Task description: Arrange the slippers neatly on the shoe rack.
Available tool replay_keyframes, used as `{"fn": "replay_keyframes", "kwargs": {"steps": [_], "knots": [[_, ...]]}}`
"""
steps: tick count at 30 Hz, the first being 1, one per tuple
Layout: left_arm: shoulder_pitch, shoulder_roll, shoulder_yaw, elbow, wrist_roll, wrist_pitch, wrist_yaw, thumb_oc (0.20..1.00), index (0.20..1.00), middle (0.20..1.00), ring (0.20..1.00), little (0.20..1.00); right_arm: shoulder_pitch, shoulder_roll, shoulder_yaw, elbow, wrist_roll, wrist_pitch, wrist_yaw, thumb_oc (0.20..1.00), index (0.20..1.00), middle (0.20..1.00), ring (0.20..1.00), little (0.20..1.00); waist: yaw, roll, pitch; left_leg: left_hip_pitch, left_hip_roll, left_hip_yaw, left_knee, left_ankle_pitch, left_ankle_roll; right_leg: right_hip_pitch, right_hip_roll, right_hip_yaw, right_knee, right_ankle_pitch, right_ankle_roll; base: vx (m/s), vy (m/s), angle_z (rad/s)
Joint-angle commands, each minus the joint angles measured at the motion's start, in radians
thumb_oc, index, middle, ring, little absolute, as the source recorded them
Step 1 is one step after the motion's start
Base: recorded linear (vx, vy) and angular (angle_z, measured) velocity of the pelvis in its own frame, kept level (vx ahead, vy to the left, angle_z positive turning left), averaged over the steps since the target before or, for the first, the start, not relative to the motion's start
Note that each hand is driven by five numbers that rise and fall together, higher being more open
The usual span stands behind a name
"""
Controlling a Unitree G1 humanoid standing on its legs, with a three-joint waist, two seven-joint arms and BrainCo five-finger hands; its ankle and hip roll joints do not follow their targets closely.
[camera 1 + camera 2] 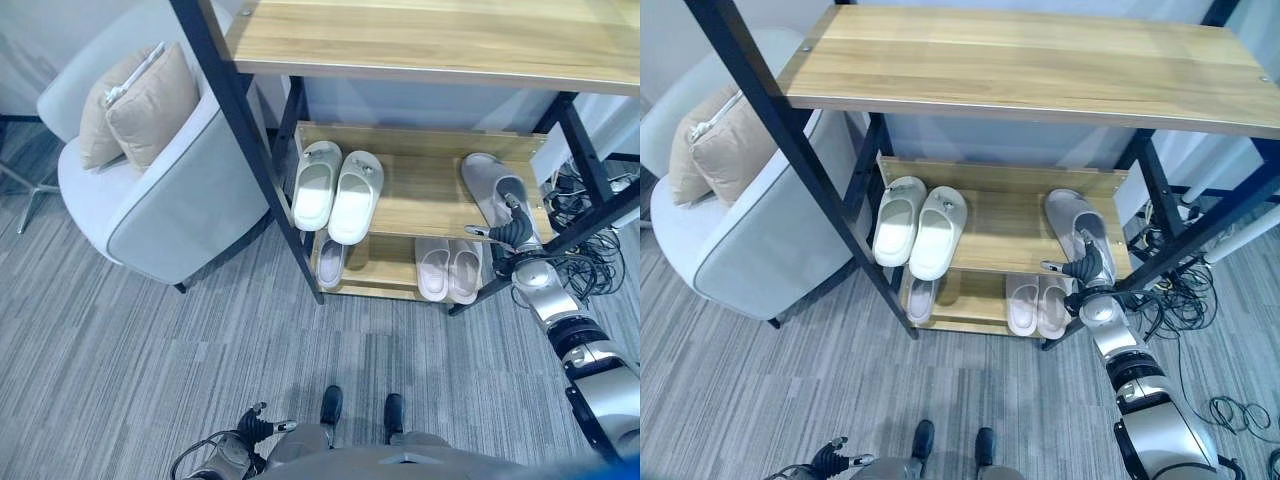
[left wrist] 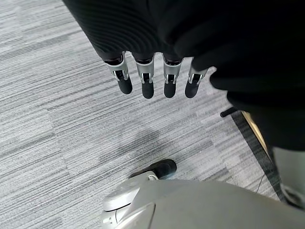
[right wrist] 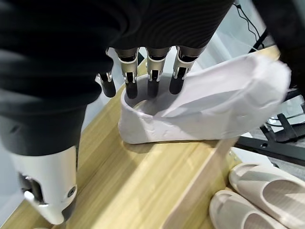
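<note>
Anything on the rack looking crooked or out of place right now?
Yes. The grey slipper at the right end of the middle shelf lies alone and angled, unlike the white pair side by side at the left. The right hand is at its heel. A single slipper on the bottom shelf also lacks a partner beside it.

No text, label, number or sign can be read on the shoe rack (image 1: 420, 200), slippers or armchair (image 1: 150, 190).
</note>
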Motion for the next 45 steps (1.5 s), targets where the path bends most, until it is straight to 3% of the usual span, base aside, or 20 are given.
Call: {"fn": "replay_keyframes", "kwargs": {"steps": [1, 8, 22, 30, 36, 45], "knots": [[-0.005, -0.038, -0.070, 0.066, -0.010, 0.000, 0.013, 1.000, 1.000, 1.000, 1.000, 1.000, -0.070, -0.015, -0.026, 0.001, 0.058, -0.033, -0.043, 1.000, 1.000, 1.000, 1.000, 1.000, 0.024, -0.034, 0.007, -0.019, 0.040, 0.049, 0.010, -0.060, -0.031, 0.012, -0.134, 0.039, 0.031, -0.006, 0.161, -0.02, 0.023, 0.19], [-0.022, -0.027, -0.079, 0.070, -0.031, -0.005, 0.028, 1.000, 1.000, 1.000, 1.000, 1.000, -0.186, -0.051, -0.003, 0.118, 0.118, -0.029, -0.044, 1.000, 1.000, 1.000, 1.000, 1.000, 0.053, -0.038, 0.034, -0.075, 0.027, 0.032, 0.027, -0.053, -0.032, -0.023, -0.143, 0.030, 0.027, 0.011, 0.164, -0.01, 0.021, 0.06], [-0.047, -0.034, -0.080, 0.061, -0.035, -0.001, 0.039, 1.000, 1.000, 1.000, 1.000, 1.000, -0.185, 0.073, 0.055, 0.021, 0.153, -0.034, -0.014, 1.000, 1.000, 1.000, 1.000, 1.000, 0.062, -0.069, 0.013, -0.046, 0.026, 0.003, 0.014, -0.064, -0.029, 0.009, -0.143, 0.002, 0.028, -0.004, 0.165, 0.02, 0.008, 0.06], [-0.034, -0.034, -0.008, 0.064, -0.070, 0.008, 0.041, 1.000, 1.000, 1.000, 1.000, 1.000, -0.054, 0.035, -0.041, -0.240, 0.115, -0.069, -0.071, 1.000, 1.000, 1.000, 1.000, 1.000, 0.046, -0.074, 0.008, -0.026, 0.029, 0.000, 0.010, -0.075, -0.026, 0.016, -0.141, -0.001, 0.041, -0.015, 0.165, 0.03, 0.010, 0.06], [-0.028, -0.040, -0.024, 0.063, -0.071, 0.001, 0.032, 1.000, 1.000, 1.000, 1.000, 1.000, -0.056, -0.023, -0.087, -0.166, 0.076, -0.058, -0.111, 1.000, 1.000, 1.000, 1.000, 1.000, 0.053, -0.072, 0.027, -0.040, 0.028, -0.013, 0.016, -0.073, -0.028, 0.008, -0.141, -0.010, 0.047, -0.020, 0.164, 0.01, -0.009, 0.00], [-0.051, -0.031, -0.042, 0.050, -0.071, -0.006, 0.044, 1.000, 1.000, 1.000, 1.000, 1.000, -0.143, -0.079, -0.012, -0.054, -0.062, -0.006, -0.141, 1.000, 1.000, 1.000, 1.000, 1.000, 0.066, -0.074, 0.041, -0.071, 0.025, -0.033, 0.015, -0.063, -0.033, -0.005, -0.140, -0.030, 0.043, -0.016, 0.165, 0.01, -0.001, 0.07]]}}
